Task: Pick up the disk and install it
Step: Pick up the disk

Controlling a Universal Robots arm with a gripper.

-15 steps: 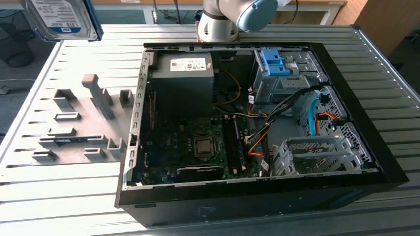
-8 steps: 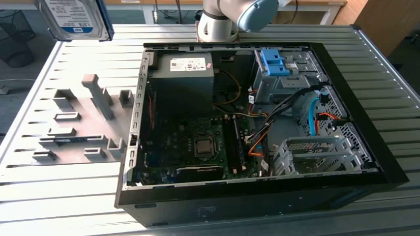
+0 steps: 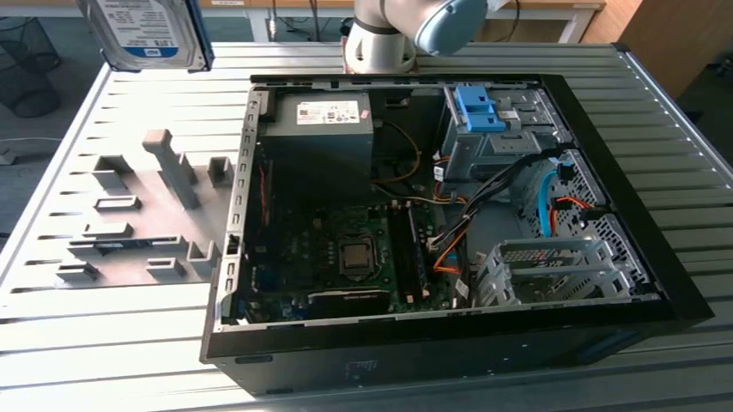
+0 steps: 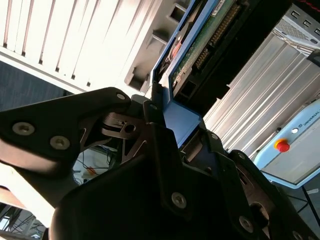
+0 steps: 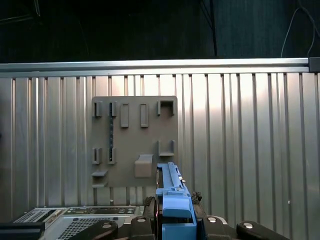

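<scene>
The disk (image 3: 143, 30), a silver-grey drive with a white-and-blue label in a blue bracket, hangs in the air at the exterior view's far upper left, above the table's back corner. In the first wrist view my gripper (image 5: 172, 212) is shut on the blue bracket's edge (image 5: 172, 197), which stands upright between the fingers. In the second wrist view the disk's green circuit-board underside (image 4: 200, 45) shows beyond my gripper (image 4: 172, 125). The grey holder plate (image 5: 135, 140) lies on the table below the disk, with a thin dark stick in one pair of its slots.
The open black computer case (image 3: 458, 352) lies on the ribbed metal table (image 3: 115, 343). Inside it are a grey power supply (image 3: 321, 129), a bay with a blue latch (image 3: 479, 107) and a metal drive cage (image 3: 550, 270). The grey holder plate (image 3: 137, 215) sits to the exterior view's left of the case.
</scene>
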